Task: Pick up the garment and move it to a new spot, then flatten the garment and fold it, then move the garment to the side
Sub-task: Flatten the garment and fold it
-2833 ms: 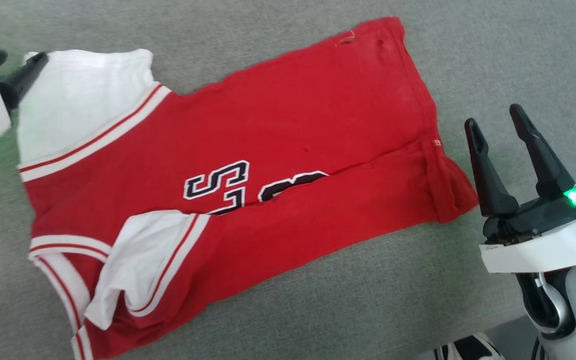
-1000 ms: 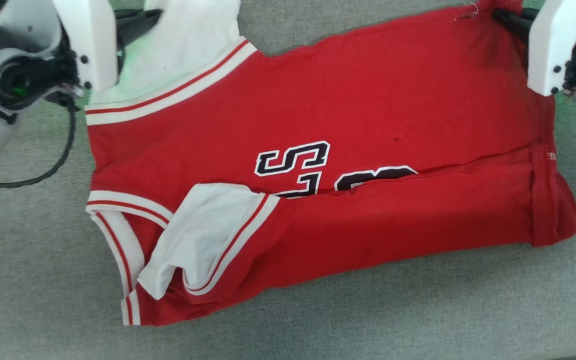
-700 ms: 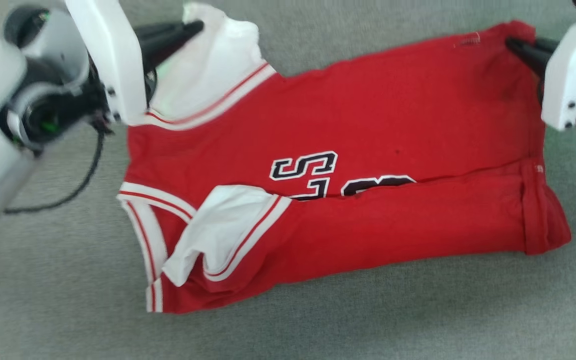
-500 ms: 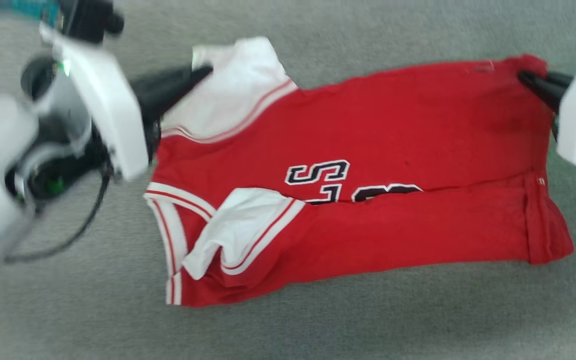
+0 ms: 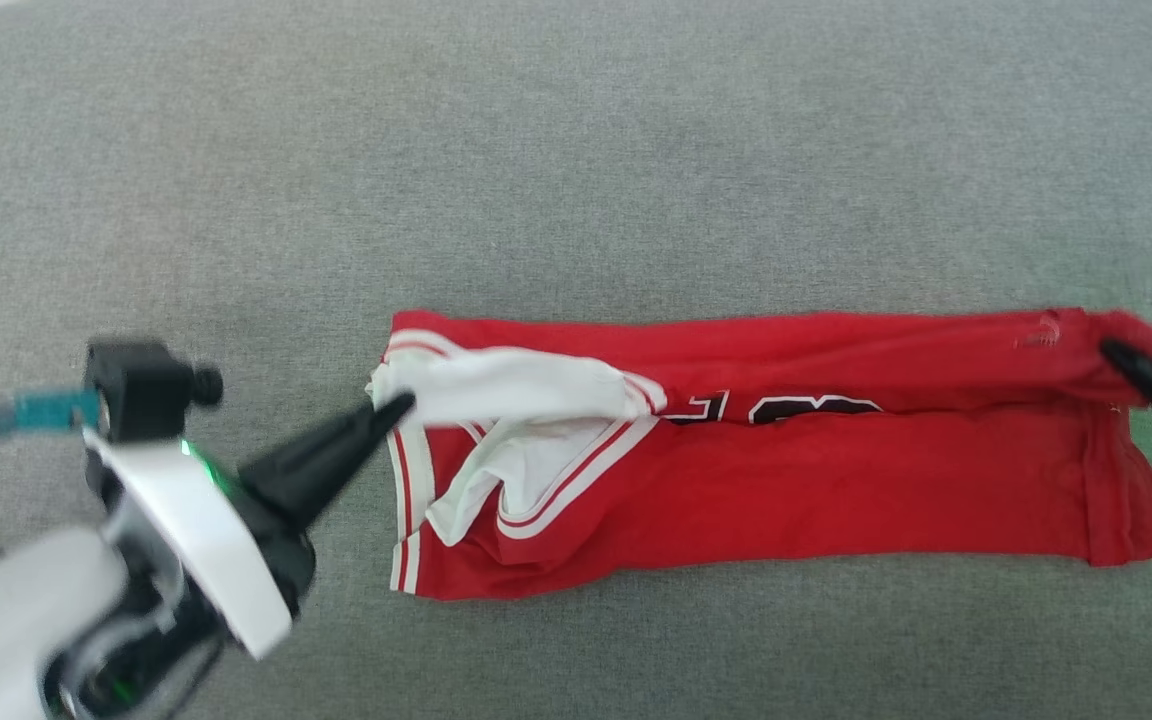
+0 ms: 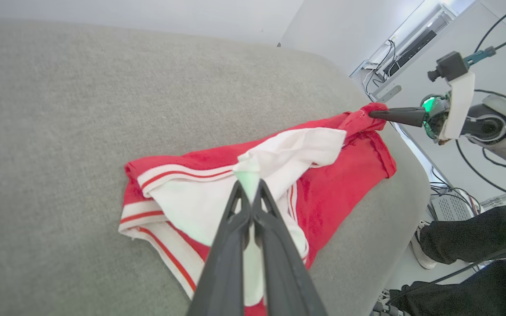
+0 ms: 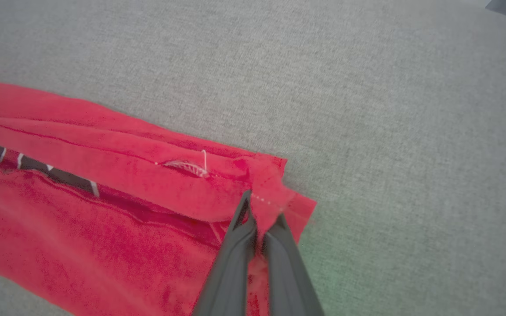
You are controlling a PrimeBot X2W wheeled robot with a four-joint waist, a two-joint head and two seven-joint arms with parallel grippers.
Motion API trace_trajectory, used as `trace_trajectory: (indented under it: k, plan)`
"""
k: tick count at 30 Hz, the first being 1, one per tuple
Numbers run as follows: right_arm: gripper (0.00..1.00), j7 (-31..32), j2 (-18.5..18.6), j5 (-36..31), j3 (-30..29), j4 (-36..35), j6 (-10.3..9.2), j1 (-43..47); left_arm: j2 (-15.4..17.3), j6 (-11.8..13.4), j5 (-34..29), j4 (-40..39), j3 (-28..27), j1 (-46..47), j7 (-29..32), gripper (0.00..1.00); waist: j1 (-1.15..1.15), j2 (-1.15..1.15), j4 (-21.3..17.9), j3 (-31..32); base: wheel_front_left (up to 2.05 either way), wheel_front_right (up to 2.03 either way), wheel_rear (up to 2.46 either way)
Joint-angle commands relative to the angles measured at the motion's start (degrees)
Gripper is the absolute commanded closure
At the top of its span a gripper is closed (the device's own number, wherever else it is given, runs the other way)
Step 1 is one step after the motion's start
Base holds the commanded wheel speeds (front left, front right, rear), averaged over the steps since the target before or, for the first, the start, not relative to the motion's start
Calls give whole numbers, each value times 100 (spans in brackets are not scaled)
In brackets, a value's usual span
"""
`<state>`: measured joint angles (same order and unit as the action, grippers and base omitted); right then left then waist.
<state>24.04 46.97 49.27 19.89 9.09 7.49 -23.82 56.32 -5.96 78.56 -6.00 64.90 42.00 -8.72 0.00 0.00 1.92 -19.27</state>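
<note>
1. Grey padded surface [image 5: 576,150]: one, carrying everything below.
2. Garment [image 5: 786,480]: one, red, lying on the surface as a long narrow band, its far long edge doubled over towards the middle. Two white panels with red-and-white stripe trim are bunched at its left end. Black white-edged lettering [image 5: 796,408] shows partly along the fold line.
3. Left gripper [image 5: 401,405]: one; two dark fingers pressed together, pinching the upper white panel at the garment's left end.
4. Right gripper [image 5: 1111,350]: one; two fingers closed on the red far corner at the garment's right end.
5. Person's leg in dark trousers [image 6: 468,232]: beside the surface, one pale shoe [image 6: 422,252] visible.
</note>
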Motion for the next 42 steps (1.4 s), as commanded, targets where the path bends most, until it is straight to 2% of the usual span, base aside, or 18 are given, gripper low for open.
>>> trace_trajectory:
  k: [1, 4, 8, 11, 17, 18, 19, 20, 21, 22, 23, 24, 25, 26, 29, 35, 42]
  plan:
    - [100, 18, -70, -73, -116, -100, -1, 169, 20, 58, -32, -79, 14, -146, -120, 100, 0, 0, 10, -8, 0, 0, 0]
    - [100, 84, -208, -191, -514, -339, -1, 631, 55, 192, -89, -252, 103, -476, -327, 100, 0, 0, 35, -31, 0, 0, 0]
    - [100, 209, -467, -387, -894, -430, -1, 1004, -122, 295, -162, -155, 251, -742, -407, 100, 0, 0, 70, -68, 0, 0, 0]
    - [100, 254, -728, -437, -1039, -327, -1, 1020, -329, 241, -127, 135, 317, -842, -436, 100, 0, 0, 71, -97, 0, 0, 0]
    - [100, 156, -1021, -658, -1024, 44, -1, 790, -735, 122, -236, 910, 398, -747, -440, 100, 0, 0, 63, -122, 0, 0, 0]
    - [71, 114, -1062, -702, -990, 116, -1, 731, -855, 85, -218, 1097, 351, -737, -474, 100, 0, 0, 60, -126, 0, 0, 0]
    - [26, 77, -1079, -722, -995, 137, -1, 705, -908, 64, -196, 1168, 310, -746, -510, 97, 0, 0, 60, -125, 0, 0, 0]
    - [0, 61, -1091, -698, -1001, 149, -1, 699, -933, 50, -229, 1241, 280, -753, -531, 85, 0, 0, 58, -120, 0, 0, 0]
    - [0, 66, -1112, -628, -1010, 152, -1, 716, -959, 70, -261, 1315, 236, -777, -560, 68, 0, 0, 57, -108, 0, 0, 0]
    - [0, 93, -1126, -575, -1029, 152, -1, 742, -999, 92, -281, 1384, 176, -817, -580, 58, 0, 0, 58, -93, 0, 0, 0]
    - [0, 92, -1109, -534, -1069, 143, -1, 774, -1048, 86, -292, 1425, 128, -869, -599, 34, 0, 0, 65, -71, 0, 0, 0]
    - [0, 71, -1079, -500, -1130, 141, -1, 807, -1084, 74, -291, 1458, 78, -933, -613, 25, 0, 0, 80, -48, 0, 0, 0]
    - [0, 71, -1079, -500, -1130, 141, -1, 807, -1084, 74, -291, 1458, 78, -933, -613, 25, 0, 0, 80, -48, 0, 0, 0]
    - [0, 74, -1021, -457, -1227, 126, -1, 899, -1138, 71, -328, 1512, -46, -1035, -640, 1, 0, 0, 116, 9, 0, 0, 0]
    - [0, 78, -999, -399, -1390, 148, -1, 991, -1235, 86, -406, 1523, -238, -1145, -647, 0, 0, 0, 172, 63, 0, 0, 0]
    - [0, 522, -1045, -197, -1715, 373, -1, 1300, -1761, 205, -1074, 1602, -1330, -1790, -653, 0, 0, 0, 415, 209, 0, 0, 0]
    - [0, 838, -1177, -106, -1925, 809, -1, 1439, -2759, 95, -2171, 2047, -2764, -2568, -653, 0, 0, 0, 737, 320, 0, 0, 0]
